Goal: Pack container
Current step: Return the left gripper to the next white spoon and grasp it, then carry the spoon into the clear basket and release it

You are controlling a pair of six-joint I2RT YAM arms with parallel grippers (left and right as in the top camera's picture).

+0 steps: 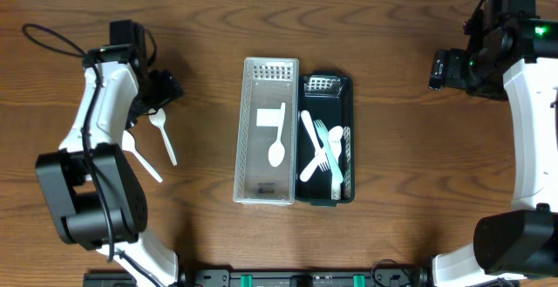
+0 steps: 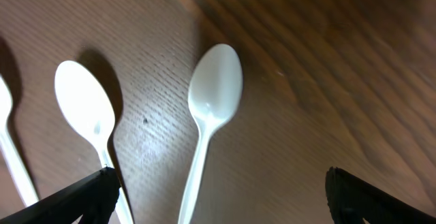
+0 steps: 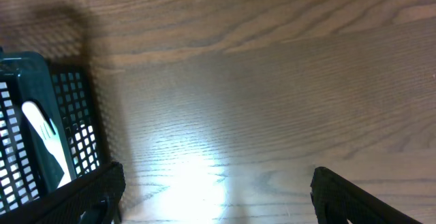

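A clear mesh container (image 1: 253, 160) stands at the table's middle with one white spoon (image 1: 277, 143) in it. A dark green basket (image 1: 350, 130) beside it on the right holds a light-blue fork and a few white utensils. Two white spoons (image 1: 164, 137) (image 1: 139, 158) lie on the table at the left. My left gripper (image 1: 164, 93) is open just above them. In the left wrist view the gripper (image 2: 218, 197) straddles the handle of one spoon (image 2: 214, 88), with another spoon (image 2: 85, 108) beside it. My right gripper (image 1: 436, 69) is open and empty at the far right.
In the right wrist view the gripper (image 3: 214, 190) hovers over bare wood, with the dark basket (image 3: 78, 115) and a white fork (image 3: 42, 135) at the left edge. A third utensil (image 2: 8, 139) shows at the left wrist view's left edge.
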